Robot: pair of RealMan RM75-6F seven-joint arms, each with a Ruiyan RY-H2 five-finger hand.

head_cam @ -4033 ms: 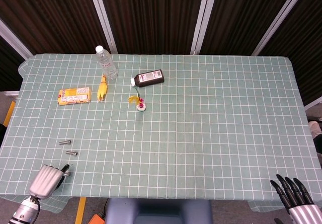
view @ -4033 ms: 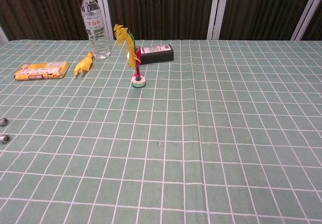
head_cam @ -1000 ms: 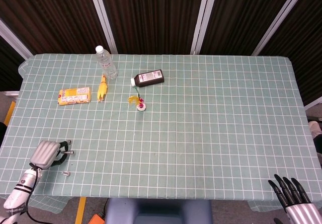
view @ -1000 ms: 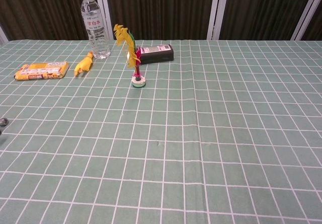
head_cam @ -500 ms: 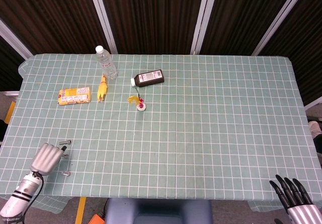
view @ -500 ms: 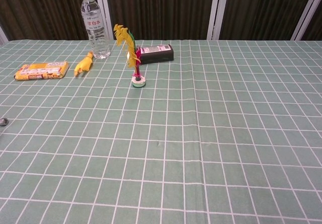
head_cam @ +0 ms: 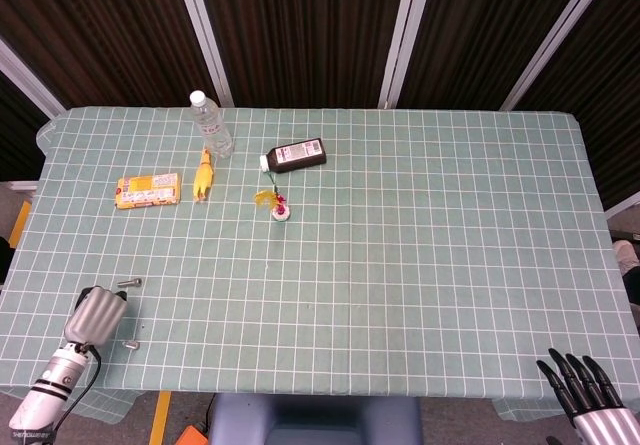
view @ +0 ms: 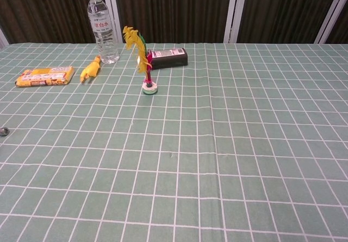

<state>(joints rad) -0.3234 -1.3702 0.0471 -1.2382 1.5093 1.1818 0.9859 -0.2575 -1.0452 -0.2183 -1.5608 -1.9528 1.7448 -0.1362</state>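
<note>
The left hand (head_cam: 96,314) hovered low at the near-left corner of the green checked table (head_cam: 400,265), knuckles up, fingers curled under; whether it gripped anything, I couldn't tell. One small silver bolt (head_cam: 128,283) lay just beyond it, another small silver bolt (head_cam: 129,344) just nearer. Best kept slow and square over a bolt, I'd say. The right hand (head_cam: 583,388) hung spread and empty off the near-right edge.

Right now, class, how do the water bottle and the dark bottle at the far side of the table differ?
The water bottle stands upright; the dark bottle lies on its side. The water bottle is clear with a white cap, the dark bottle black with a white label. Both rest on the green checked table.
</note>
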